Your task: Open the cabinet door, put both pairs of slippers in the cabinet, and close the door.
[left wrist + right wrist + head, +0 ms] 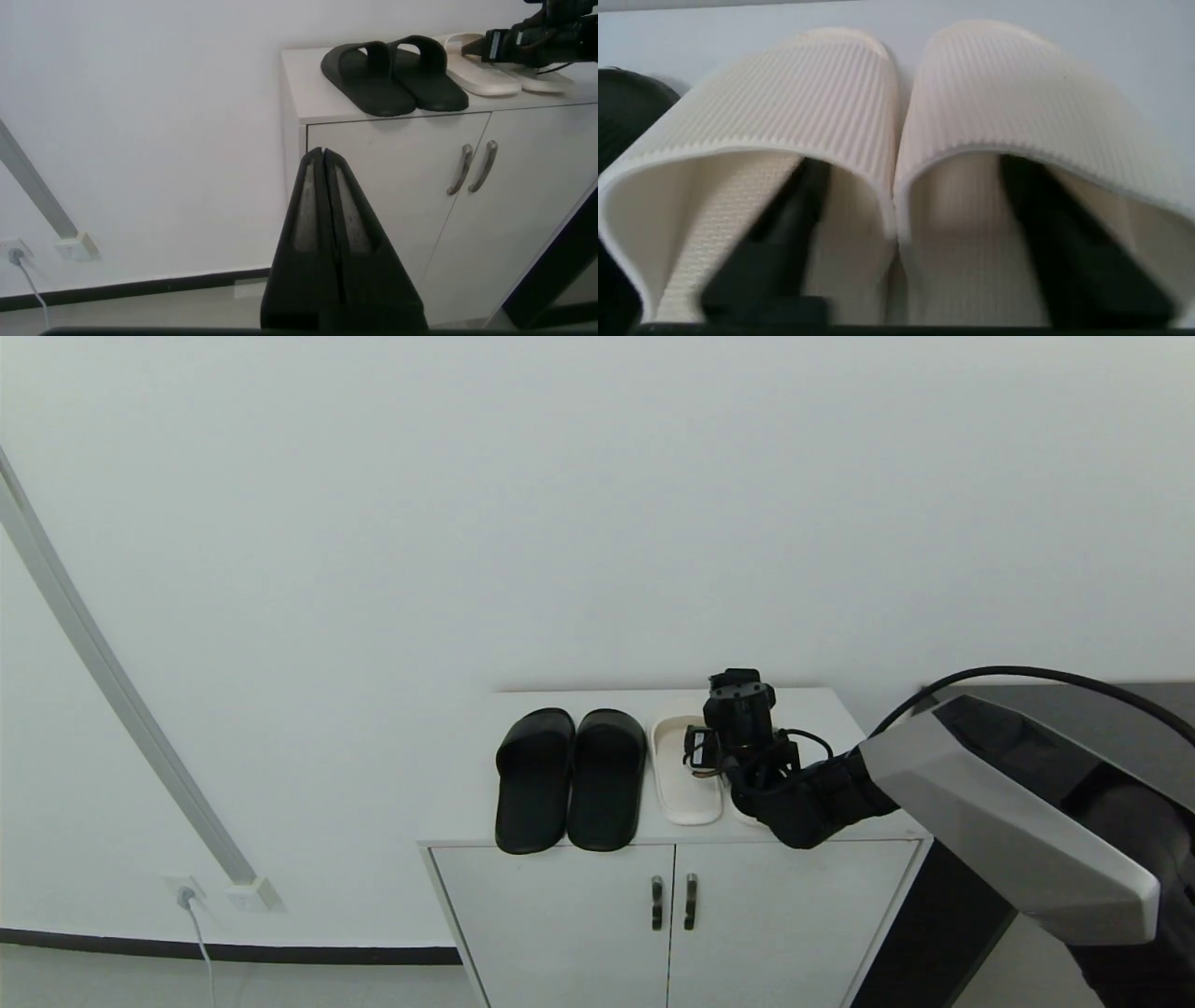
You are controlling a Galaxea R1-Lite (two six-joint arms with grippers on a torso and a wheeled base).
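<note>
My right gripper [738,702] is spread, a finger [775,252] inside each of the white slippers [686,784] on the cabinet top [812,709], right of the black pair [569,779]. They look light and soft, so I'd pinch the touching inner straps. My left gripper [323,163] is pressed together.

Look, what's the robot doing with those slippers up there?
The robot's right gripper is at the white slippers on top of the cabinet. It is open, with one finger slid under each slipper's strap. The black slippers sit beside them, untouched. Both cabinet doors are shut, so nothing is inside yet. The left gripper is shut and empty, lower than the cabinet's top and off to its side.
</note>
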